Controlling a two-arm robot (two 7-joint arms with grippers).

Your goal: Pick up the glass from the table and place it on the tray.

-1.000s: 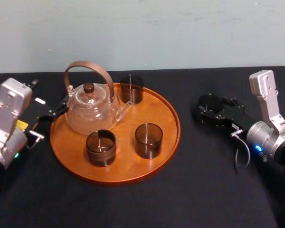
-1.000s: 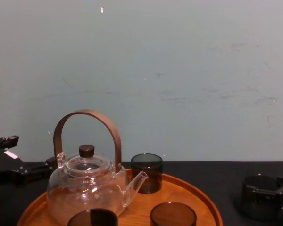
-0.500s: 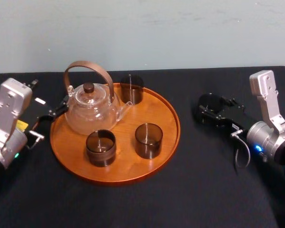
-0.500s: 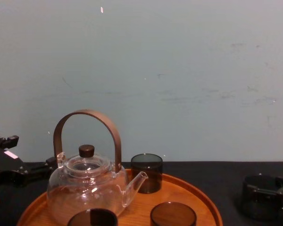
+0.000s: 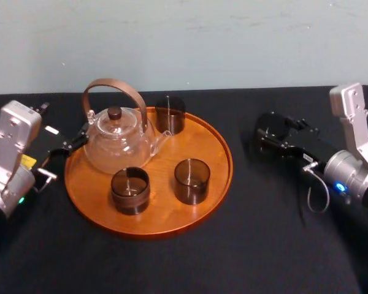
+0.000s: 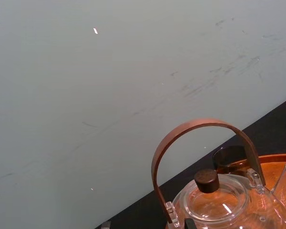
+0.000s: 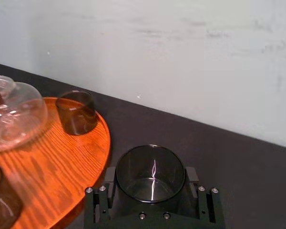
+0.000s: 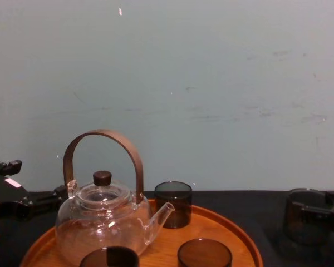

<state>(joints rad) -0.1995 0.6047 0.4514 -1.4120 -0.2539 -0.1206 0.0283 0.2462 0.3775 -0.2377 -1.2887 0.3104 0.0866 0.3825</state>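
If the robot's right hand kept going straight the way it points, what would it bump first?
Probably nothing nearby. The right hand, shut on the glass, points past the tray, over bare table toward the wall, though depth is hard to judge.

Tray sits on desk, centre-left. On tray: teapot at far left; far glass just right of it, by far rim; near-L glass in front of teapot; near-R glass right of that, apart. 4th glass is off tray, well to its right, gripped betw. sides of right tool, which comes in from the right. Left tool at tray's left rim, beside teapot.
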